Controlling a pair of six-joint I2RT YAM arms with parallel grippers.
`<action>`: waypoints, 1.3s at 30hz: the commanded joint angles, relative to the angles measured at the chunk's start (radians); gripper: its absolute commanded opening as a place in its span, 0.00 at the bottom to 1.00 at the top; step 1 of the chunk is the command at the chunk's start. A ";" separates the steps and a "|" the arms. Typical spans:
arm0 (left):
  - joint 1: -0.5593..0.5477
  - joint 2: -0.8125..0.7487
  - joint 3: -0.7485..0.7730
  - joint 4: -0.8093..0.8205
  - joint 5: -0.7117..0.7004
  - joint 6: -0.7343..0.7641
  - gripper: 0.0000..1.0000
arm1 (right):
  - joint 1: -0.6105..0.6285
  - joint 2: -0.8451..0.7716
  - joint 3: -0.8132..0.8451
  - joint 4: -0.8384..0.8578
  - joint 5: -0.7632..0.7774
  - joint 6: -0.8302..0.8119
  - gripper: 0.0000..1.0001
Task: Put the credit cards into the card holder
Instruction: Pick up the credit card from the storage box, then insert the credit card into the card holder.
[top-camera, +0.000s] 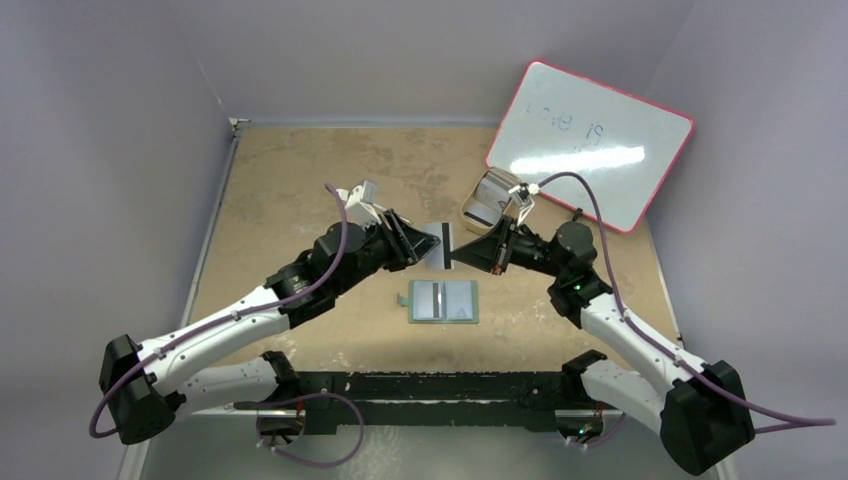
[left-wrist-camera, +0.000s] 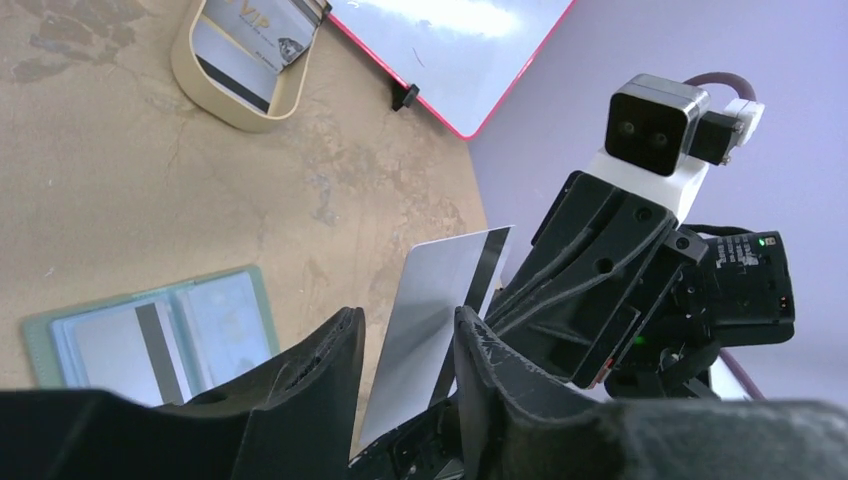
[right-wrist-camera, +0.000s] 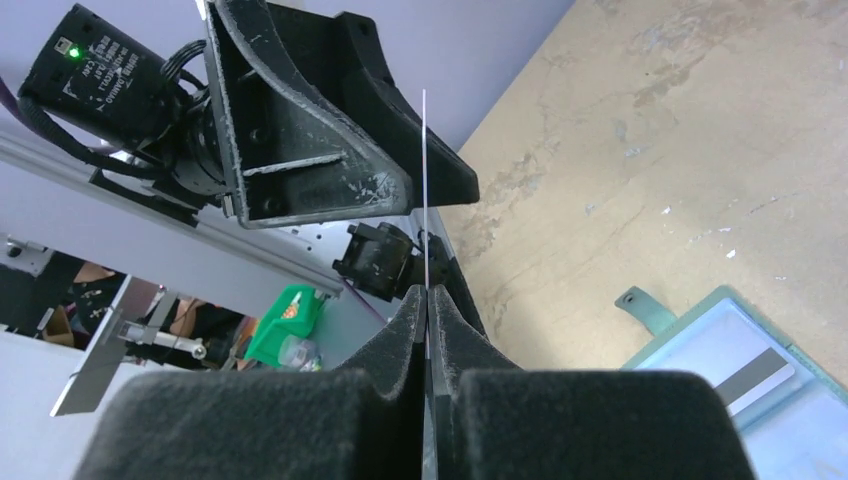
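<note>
One greyish-white credit card (top-camera: 437, 243) with a dark band is held roughly flat in the air above the table's middle. My right gripper (top-camera: 458, 253) is shut on its right edge; the card shows edge-on (right-wrist-camera: 425, 180) between the pads of the right gripper (right-wrist-camera: 428, 300). My left gripper (top-camera: 415, 243) is open, its fingers either side of the card (left-wrist-camera: 440, 310), with a gap on the left. The card holder (top-camera: 443, 301) lies open just below, a banded card in its left pocket (left-wrist-camera: 150, 335). More credit cards (left-wrist-camera: 255, 40) stand in the beige tray (top-camera: 470, 212).
A pink-edged whiteboard (top-camera: 590, 145) leans at the back right behind the tray (left-wrist-camera: 185, 70). The holder's strap (right-wrist-camera: 640, 305) sticks out on its left side. Walls close off the table at the left and back.
</note>
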 joint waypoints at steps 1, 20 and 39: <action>0.007 -0.012 0.027 0.081 -0.010 -0.024 0.29 | 0.002 -0.011 -0.034 0.098 -0.018 0.046 0.00; 0.007 0.085 0.006 -0.074 -0.057 0.018 0.00 | 0.001 -0.061 0.105 -0.623 0.442 -0.252 0.46; 0.007 0.443 -0.240 0.378 0.101 -0.132 0.00 | 0.002 0.201 0.000 -0.613 0.480 -0.315 0.44</action>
